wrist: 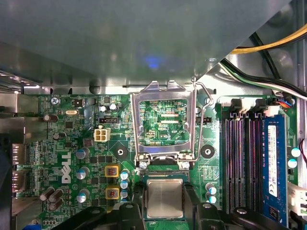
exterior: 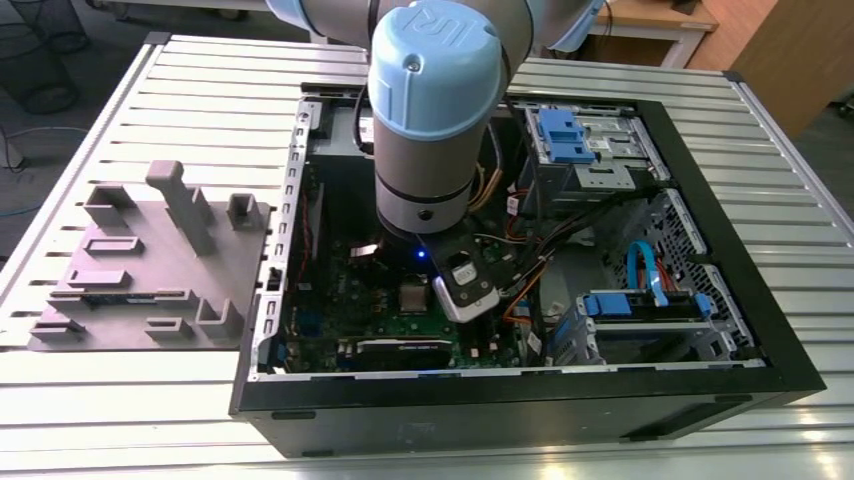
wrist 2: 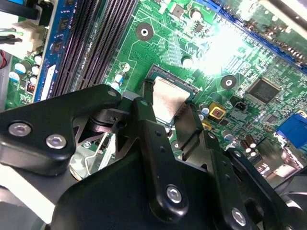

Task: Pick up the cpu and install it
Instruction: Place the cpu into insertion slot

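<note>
The cpu (wrist: 164, 197) is a small square chip with a silvery top, also seen in the second wrist view as the cpu (wrist 2: 169, 97). My gripper (wrist: 164, 211) is shut on it, with one black finger (wrist 2: 147, 94) on each side. The chip sits low over the dark socket (wrist: 164, 166) on the green motherboard (wrist: 72, 143). The metal socket frame (wrist: 136, 125) stands swung open just past the socket, with its wire lever (wrist: 204, 95) raised. In the exterior view my arm (exterior: 427, 120) reaches down into the open computer case (exterior: 534, 405).
Dark memory slots (wrist: 242, 158) and a blue memory stick (wrist: 273, 160) run beside the socket. Yellow and black cables (wrist: 268, 45) pass nearby, and blue drive brackets (exterior: 567, 135) line the case. A grey moulded tray (exterior: 147, 270) lies on the slatted table at the exterior view's left.
</note>
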You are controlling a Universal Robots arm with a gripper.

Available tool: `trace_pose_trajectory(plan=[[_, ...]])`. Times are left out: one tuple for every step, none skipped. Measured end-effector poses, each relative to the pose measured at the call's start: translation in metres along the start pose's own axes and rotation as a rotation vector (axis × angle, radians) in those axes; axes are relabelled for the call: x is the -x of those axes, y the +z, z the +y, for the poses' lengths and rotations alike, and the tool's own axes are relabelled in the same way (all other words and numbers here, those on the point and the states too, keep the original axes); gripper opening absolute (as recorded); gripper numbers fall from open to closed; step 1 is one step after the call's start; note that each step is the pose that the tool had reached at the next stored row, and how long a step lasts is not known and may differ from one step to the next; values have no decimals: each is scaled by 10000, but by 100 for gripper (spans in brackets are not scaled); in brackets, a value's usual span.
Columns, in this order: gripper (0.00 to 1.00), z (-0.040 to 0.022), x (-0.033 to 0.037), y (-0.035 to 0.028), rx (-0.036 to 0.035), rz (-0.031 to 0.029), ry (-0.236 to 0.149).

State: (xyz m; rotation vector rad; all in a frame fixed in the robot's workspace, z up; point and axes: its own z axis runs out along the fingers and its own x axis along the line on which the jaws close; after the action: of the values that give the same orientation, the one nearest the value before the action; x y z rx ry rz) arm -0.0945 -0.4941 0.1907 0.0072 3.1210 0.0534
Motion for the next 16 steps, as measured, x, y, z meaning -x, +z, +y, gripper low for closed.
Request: trace_pose_trajectory(plan=[[43, 0, 0, 0, 0, 0, 0], [43, 0, 0, 0, 0, 0, 0], [43, 0, 0, 0, 0, 0, 0], [43, 0, 0, 1, 1, -1, 0], [43, 0, 0, 0, 0, 0, 0], [43, 1, 0, -1, 2, -1, 0], [43, 1, 1, -7, 6, -4, 0], [43, 1, 1, -17, 6, -4, 0], [43, 1, 1, -29, 1, -2, -1], [43, 2, 2, -42, 0, -1, -1], [43, 2, 2, -53, 1, -1, -1], [43, 3, 2, -57, 2, -1, -1], [43, 3, 2, -57, 4, -2, -1], [43, 3, 2, -57, 3, -2, -1], [43, 3, 2, -57, 0, -1, -1], [43, 2, 2, -57, -1, 0, -1]])
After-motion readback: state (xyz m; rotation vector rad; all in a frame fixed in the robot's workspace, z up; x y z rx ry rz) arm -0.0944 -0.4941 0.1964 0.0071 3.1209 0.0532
